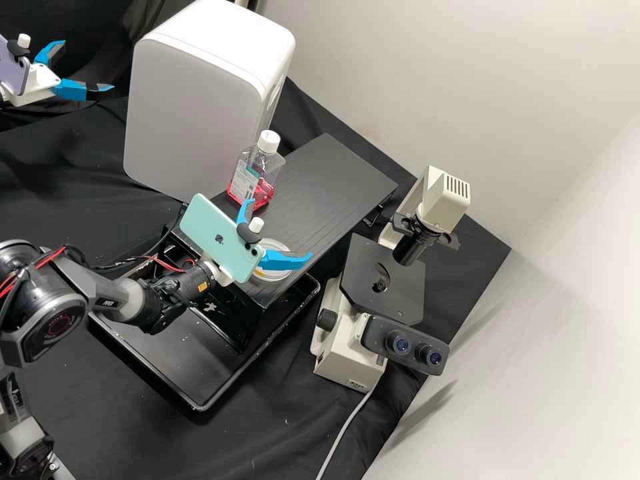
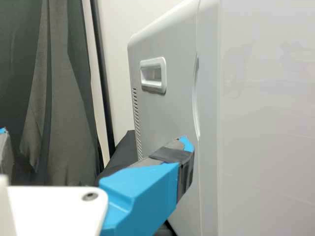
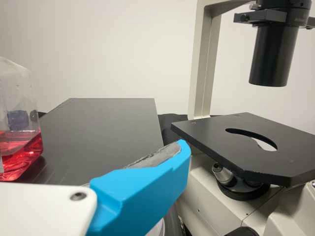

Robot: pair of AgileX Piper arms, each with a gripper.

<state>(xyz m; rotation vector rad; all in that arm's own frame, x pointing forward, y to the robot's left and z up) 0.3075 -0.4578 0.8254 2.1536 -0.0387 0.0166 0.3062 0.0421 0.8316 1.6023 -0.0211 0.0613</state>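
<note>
On black platform, red-filled flask

The right arm comes in from the lower left of the high view, forearm stretched out nearly level. Its wrist is level, so the right gripper holds its blue fingers side by side, spread wide with nothing between them. The left gripper sits raised at the far upper left, fingers likewise spread wide and empty.
</note>
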